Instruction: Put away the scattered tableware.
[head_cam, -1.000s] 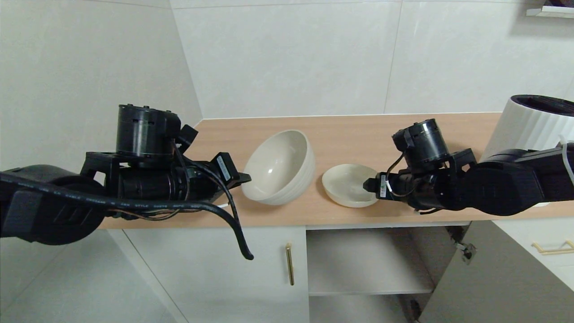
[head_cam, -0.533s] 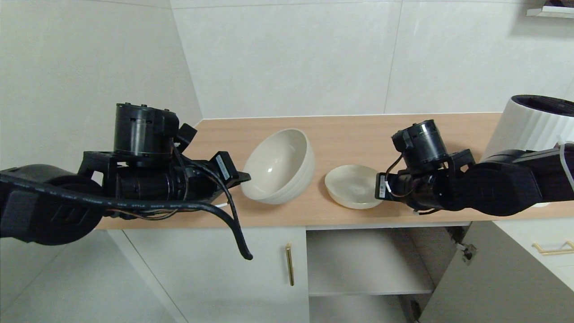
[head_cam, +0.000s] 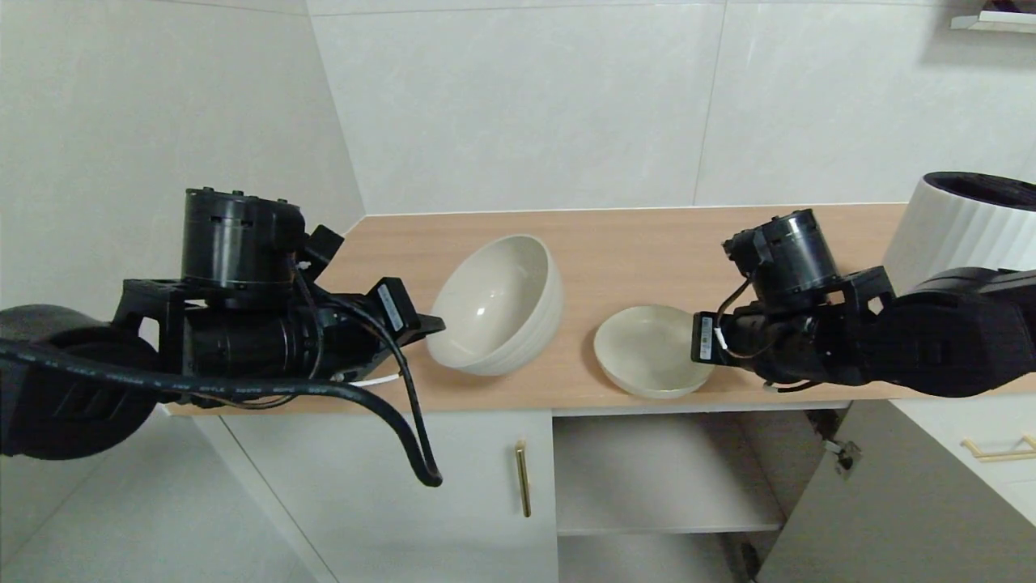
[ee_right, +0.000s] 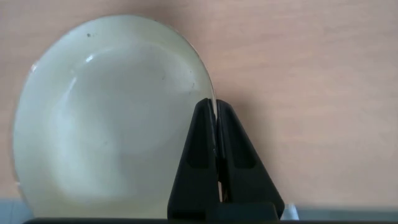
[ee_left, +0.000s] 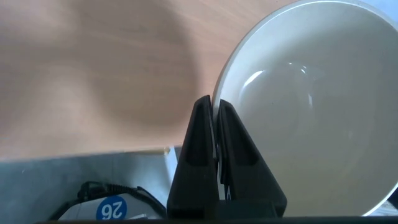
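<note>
Nearest me is the open cabinet shelf (head_cam: 655,478) under the counter (head_cam: 631,243), with a gold handle (head_cam: 523,478) on the shut door beside it. At the counter's front edge, my left gripper (head_cam: 437,324) (ee_left: 216,106) is clamped on the large bowl (head_cam: 502,304) (ee_left: 311,106) rim, and the bowl is tilted with its mouth toward that arm. My right gripper (head_cam: 698,340) (ee_right: 216,106) pinches the small dish (head_cam: 647,348) (ee_right: 106,118) rim. The dish is near the bowl, not touching it. A white ribbed container (head_cam: 955,219) stands farther back on the right.

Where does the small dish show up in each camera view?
Head view: small dish, right of centre near the wooden counter's front edge, rim in the right claw.
Right wrist view: small dish ahead of that claw, rim pinched.
Left wrist view: the big bowl instead.
Shared landmark: wooden counter.
</note>
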